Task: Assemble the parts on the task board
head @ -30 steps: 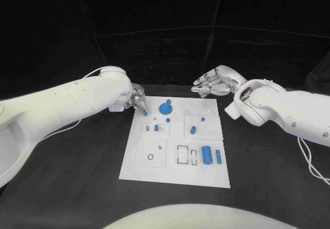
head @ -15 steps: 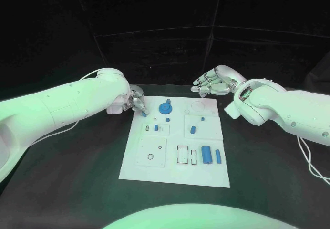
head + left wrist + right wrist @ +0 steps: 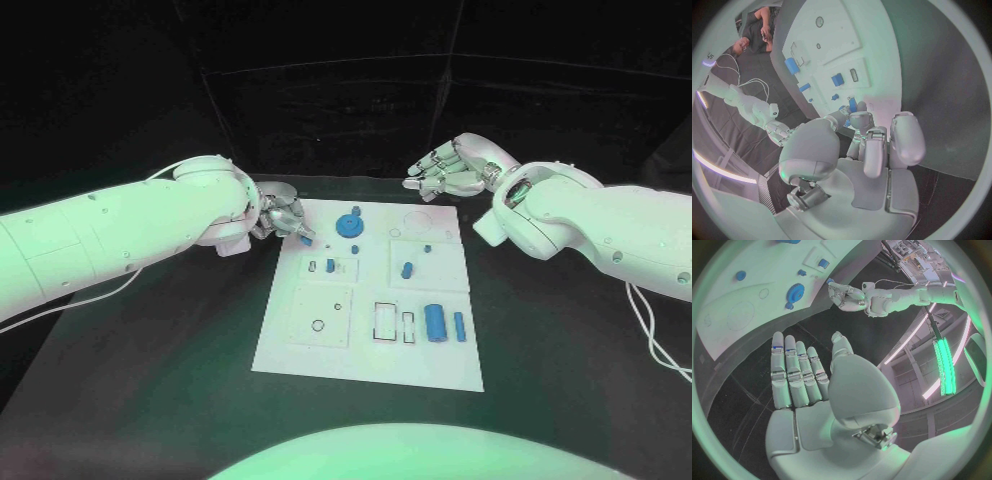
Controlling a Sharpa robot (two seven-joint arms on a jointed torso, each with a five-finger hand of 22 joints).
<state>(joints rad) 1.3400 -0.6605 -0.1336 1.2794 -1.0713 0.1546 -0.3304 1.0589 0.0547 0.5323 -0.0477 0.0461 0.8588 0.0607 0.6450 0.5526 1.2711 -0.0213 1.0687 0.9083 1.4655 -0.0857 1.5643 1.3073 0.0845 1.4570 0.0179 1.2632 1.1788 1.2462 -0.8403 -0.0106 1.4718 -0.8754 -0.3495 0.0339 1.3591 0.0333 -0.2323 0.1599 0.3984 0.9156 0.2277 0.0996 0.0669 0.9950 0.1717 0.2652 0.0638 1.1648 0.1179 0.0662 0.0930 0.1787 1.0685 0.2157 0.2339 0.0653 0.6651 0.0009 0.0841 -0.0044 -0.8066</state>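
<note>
The black table (image 3: 173, 380) is taken up in the middle by the white task board (image 3: 433, 365), used here as the landmark. At the board's far left corner the left hand (image 3: 281, 218) is seen with its fingers curled in and a small blue part (image 3: 852, 104) pinched at the fingertips, just over the board's edge. Beyond the board's far right corner the right hand (image 3: 450, 172) is held with fingers straight, close together and empty. A round blue part (image 3: 348, 225) stands on the board's far half; two blue parts (image 3: 446, 326) lie flat on its near half.

A slip is judged possible: the pinched part is small and lightly held, so a tilt could drop it off the board's edge.

How the part is turned within the fingers cannot be told, and which recess it belongs to is too small to make out.
</note>
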